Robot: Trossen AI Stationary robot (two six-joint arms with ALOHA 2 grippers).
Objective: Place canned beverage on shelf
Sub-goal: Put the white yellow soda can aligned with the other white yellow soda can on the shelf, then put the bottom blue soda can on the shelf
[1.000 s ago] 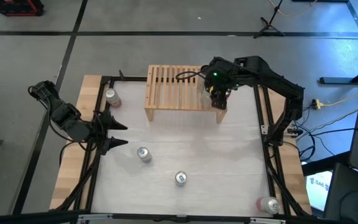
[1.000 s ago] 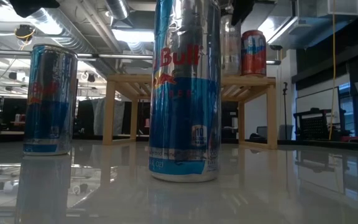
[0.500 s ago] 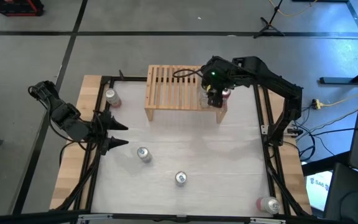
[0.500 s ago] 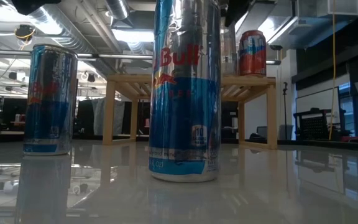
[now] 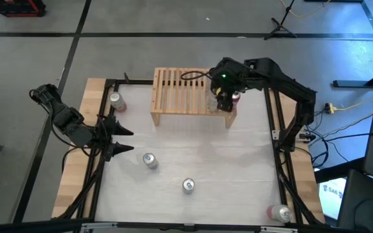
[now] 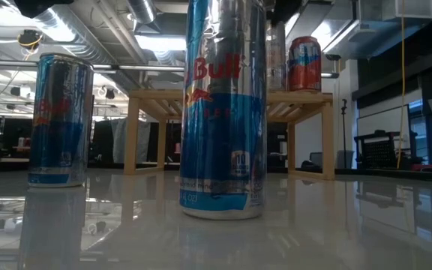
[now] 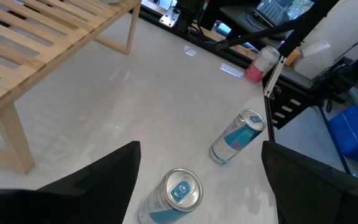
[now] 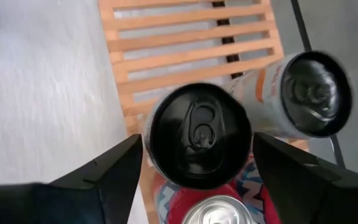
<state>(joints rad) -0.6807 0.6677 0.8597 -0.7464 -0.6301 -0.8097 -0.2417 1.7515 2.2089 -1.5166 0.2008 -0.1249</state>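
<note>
On the right end of the shelf (image 5: 190, 90), the low light-wood rack near the table's far edge, the right gripper (image 8: 194, 167) hangs over a black-topped can (image 8: 196, 132) with its fingers spread to either side of the can's top; whether they press on it cannot be told. Just beside that can stand a pale can with an orange band (image 8: 303, 96) and a red can (image 6: 304, 64), the red one showing at the shelf's right end in the low view. Down on the white table (image 5: 193, 149), two blue-and-silver Red Bull cans (image 6: 223, 109) stand well in front of the shelf, another can (image 5: 115, 100) stands near the shelf's left side, and a pink-and-white can (image 5: 278, 212) stands at the near right corner. At the table's left edge the left gripper (image 5: 117, 137) waits, its fingers apart and holding nothing.
</note>
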